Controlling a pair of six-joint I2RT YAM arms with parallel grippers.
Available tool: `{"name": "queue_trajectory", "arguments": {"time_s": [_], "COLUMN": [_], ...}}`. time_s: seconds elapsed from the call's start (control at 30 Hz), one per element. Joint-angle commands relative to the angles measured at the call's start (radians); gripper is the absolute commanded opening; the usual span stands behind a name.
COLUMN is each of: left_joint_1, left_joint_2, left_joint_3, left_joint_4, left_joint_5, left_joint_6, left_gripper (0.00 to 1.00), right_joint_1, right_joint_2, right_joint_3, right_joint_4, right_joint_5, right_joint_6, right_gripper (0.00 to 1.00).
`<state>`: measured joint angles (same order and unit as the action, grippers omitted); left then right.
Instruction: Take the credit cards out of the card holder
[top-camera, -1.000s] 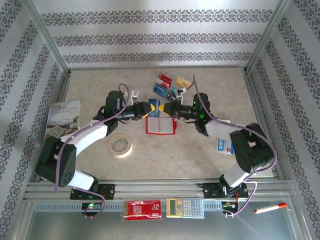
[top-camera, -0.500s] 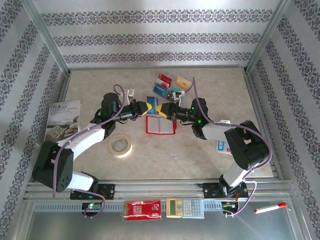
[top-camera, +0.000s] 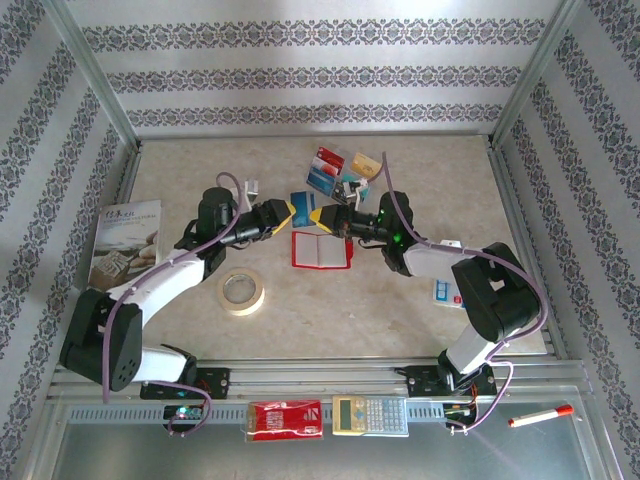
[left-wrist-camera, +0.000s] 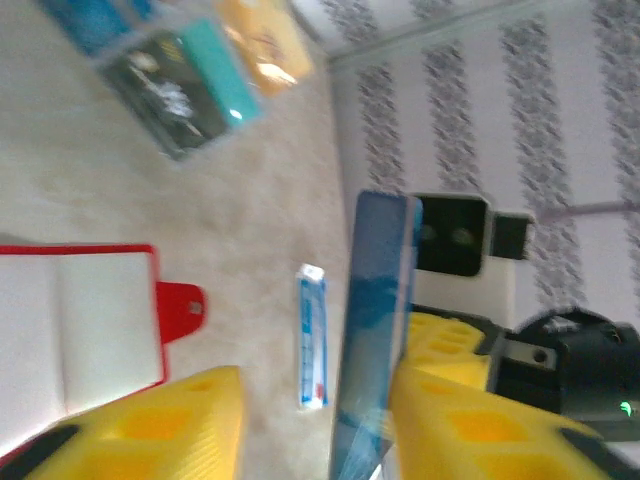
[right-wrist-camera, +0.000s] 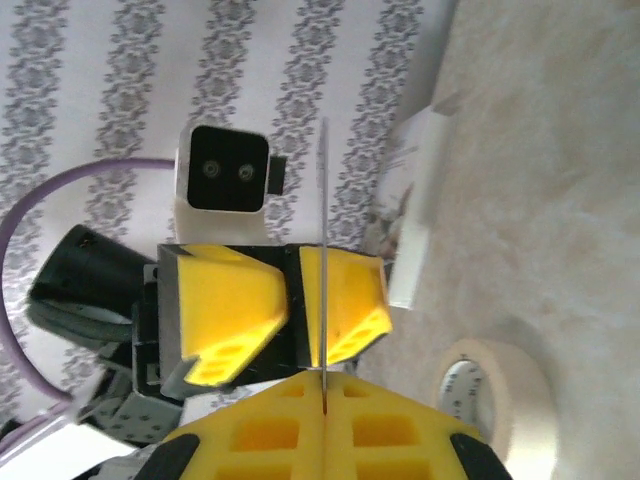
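Listing, item by item. R gripper (top-camera: 323, 215): jaws clamped flat on blue card (top-camera: 300, 200), card edge-on, held off the table (top-camera: 400, 310), just beyond far edge of card holder (top-camera: 321, 251). L gripper (top-camera: 282, 211): fingers parted abt halfway, one each side of same card, card close to one finger, no grip on it. A sec ago both tips met over holder's far edge; since then L gripper drawn a little back & left, card now showing betw. them. Card holder: open flat, mid-table, same spot as before. Also: other credit cards (top-camera: 340, 170), loose cluster at far side, unmoved. Tape roll (top-camera: 242, 291): left of holder, nearer me, unmoved.
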<state>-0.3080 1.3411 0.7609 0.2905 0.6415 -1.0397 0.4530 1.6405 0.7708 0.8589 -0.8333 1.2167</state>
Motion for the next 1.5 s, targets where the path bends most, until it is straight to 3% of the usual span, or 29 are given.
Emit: {"name": "queue_trajectory", "arguments": {"time_s": [0.0,0.07,0.27,0.47,0.6,0.87,1.13,1.47], "left_joint_1": [0.041,0.062,0.107,0.127,0.132,0.133,0.133,0.134], "left_joint_2": [-0.063,-0.072,-0.083,-0.087,-0.085,-0.062,-0.058,-0.031], "left_joint_3": [-0.001,0.007,0.024,0.038,0.049,0.102,0.102,0.108], "left_joint_4": [-0.268,-0.367,-0.498,-0.550,-0.563,-0.648,-0.642,-0.636], "left_joint_5": [-0.156,-0.211,-0.250,-0.254,-0.217,-0.143,-0.122,-0.108], "left_joint_6": [0.131,0.175,0.257,0.304,0.343,0.414,0.411,0.405], "left_gripper": [0.62,0.72,0.86,0.94,1.00,1.00,1.00,1.00], "right_joint_1": [-0.028,-0.038,-0.044,-0.043,-0.049,-0.054,-0.051,-0.054], "right_joint_2": [-0.036,-0.029,0.068,0.218,0.317,0.501,0.660,0.766], "right_joint_3": [0.092,0.170,0.455,0.751,0.899,1.149,1.359,1.494], "right_joint_4": [-0.337,-0.559,-1.083,-1.355,-1.428,-1.488,-1.564,-1.609], "right_joint_5": [0.033,0.081,0.287,0.407,0.501,0.593,0.657,0.690], "right_joint_6": [-0.263,-0.432,-0.862,-1.183,-1.316,-1.480,-1.585,-1.639], "right_gripper": [0.00,0.00,0.00,0.00,0.00,0.00,0.00,0.00]}}
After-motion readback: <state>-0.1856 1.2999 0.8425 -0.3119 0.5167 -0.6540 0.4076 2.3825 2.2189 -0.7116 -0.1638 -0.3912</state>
